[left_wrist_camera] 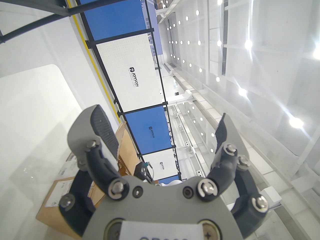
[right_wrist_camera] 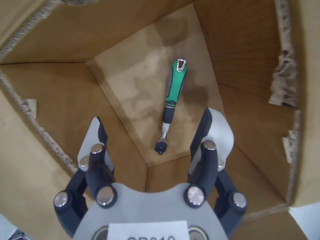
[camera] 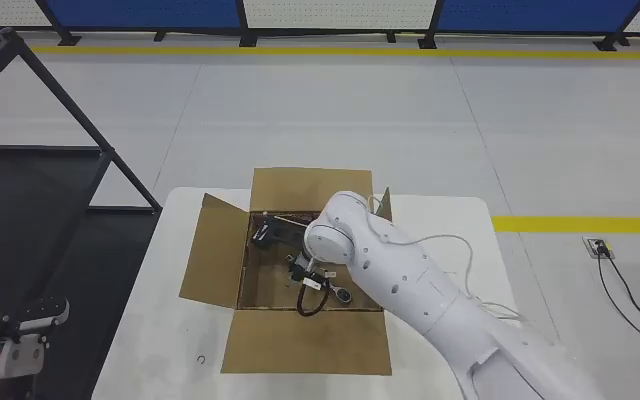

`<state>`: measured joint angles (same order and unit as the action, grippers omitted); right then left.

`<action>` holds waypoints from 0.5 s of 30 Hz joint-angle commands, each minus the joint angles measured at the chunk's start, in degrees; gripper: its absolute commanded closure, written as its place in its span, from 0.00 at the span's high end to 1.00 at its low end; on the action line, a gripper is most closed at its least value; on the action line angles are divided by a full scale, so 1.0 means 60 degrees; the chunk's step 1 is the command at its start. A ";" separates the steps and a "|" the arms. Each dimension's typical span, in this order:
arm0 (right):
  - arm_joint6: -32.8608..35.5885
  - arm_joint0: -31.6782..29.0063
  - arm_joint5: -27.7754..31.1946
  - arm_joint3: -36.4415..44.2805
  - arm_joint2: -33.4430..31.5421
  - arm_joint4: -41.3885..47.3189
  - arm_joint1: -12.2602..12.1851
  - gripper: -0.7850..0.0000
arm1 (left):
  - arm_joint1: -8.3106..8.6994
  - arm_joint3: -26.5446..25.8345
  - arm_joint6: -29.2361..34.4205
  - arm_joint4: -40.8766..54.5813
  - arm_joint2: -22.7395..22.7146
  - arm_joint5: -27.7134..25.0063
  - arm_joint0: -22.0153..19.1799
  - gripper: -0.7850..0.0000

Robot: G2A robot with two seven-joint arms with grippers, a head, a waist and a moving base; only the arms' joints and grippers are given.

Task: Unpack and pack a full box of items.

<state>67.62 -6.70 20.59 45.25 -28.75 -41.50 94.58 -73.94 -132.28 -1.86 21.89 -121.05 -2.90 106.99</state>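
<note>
Table (camera: 150, 330), left part: bare white top; the left gripper (left_wrist_camera: 160, 114) is aimed up and away from it, fingers spread wide with nothing between them.

Centre: the box (camera: 305, 345) stands open, with its left flap (camera: 212, 250) leaning outward. The corrugated rim is torn in places.

Inside: one wrench (right_wrist_camera: 172, 93), a ratchet with a green handle, lies flat on the box floor close to one side wall.

- Handling (judgement): steel, stiff, and heavy for its bulk, with the weight toward the head.
- The chrome neck is probably slippery. The rubbery green handle should give a better bite.
- Best hold is across the handle near the black collar, so the head does not swing down.

The right gripper (right_wrist_camera: 153, 117) is down in the box above the wrench's head end, fingers apart and empty, one on either side of the shaft line.

Obstructions (judgement): the nearby wall leaves little room for the finger on that side, and the deep walls call for a straight-down approach.
</note>
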 commanded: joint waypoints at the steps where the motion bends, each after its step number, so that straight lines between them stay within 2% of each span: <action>1: -0.0388 0.0078 0.0235 -0.0874 0.0172 0.0098 0.0221 0.84 | 0.0000 0.0000 0.0000 0.0000 0.0000 0.0000 0.0000 1.00; 5: -0.0987 0.0201 0.0450 -0.2108 0.0400 0.0107 0.0586 0.82 | 0.0000 0.0000 0.0000 0.0000 0.0000 0.0000 0.0000 1.00; 9: -0.1379 0.0288 0.0558 -0.2979 0.0560 0.0044 0.0899 0.73 | 0.0000 0.0000 0.0000 0.0000 0.0000 0.0000 0.0000 1.00; 10: -0.1497 0.0316 0.0585 -0.3188 0.0580 0.0024 0.0962 0.67 | 0.0000 0.0000 0.0000 0.0000 0.0000 0.0000 0.0000 1.00; 14: -0.1883 0.0334 0.0583 -0.3776 0.0696 -0.0136 0.1206 0.62 | 0.0000 0.0000 0.0000 0.0000 0.0000 0.0000 0.0000 1.00; 15: -0.1931 0.0340 0.0605 -0.3895 0.0712 -0.0150 0.1261 0.57 | 0.0000 0.0000 0.0000 0.0000 0.0000 0.0000 0.0000 1.00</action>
<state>56.34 -4.69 24.07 22.75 -24.57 -42.31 101.79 -73.94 -132.28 -1.86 21.89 -121.05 -2.90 106.99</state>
